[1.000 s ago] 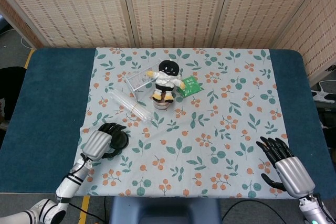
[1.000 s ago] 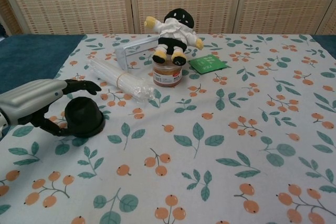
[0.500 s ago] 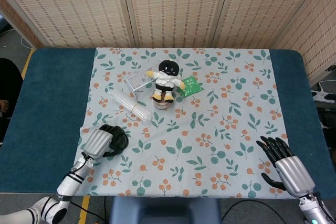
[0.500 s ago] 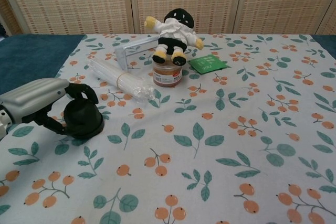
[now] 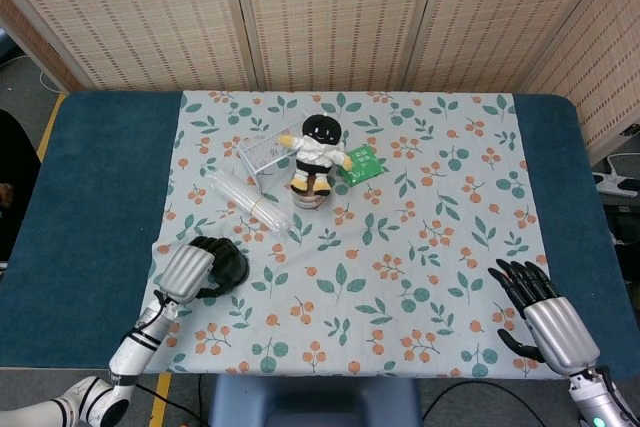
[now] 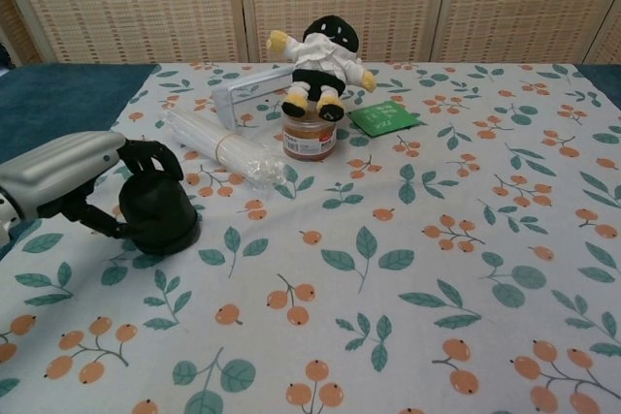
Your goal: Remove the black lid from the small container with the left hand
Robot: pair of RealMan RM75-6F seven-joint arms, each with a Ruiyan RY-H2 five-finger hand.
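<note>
Left hand clasping black lid from its left side, fingers curled over the top; right hand empty, fingers spread, far across the table

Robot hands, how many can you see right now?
2. The left hand wraps the black lid at the cloth's near left edge; the right hand rests open at the near right.

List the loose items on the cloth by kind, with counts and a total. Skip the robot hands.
Black lidded container: 1
Plush doll: 1
Small jar under the doll: 1
Clear plastic box: 1
Bundle of clear tubes in wrap: 1
Green packet: 1
Total: 6
</note>
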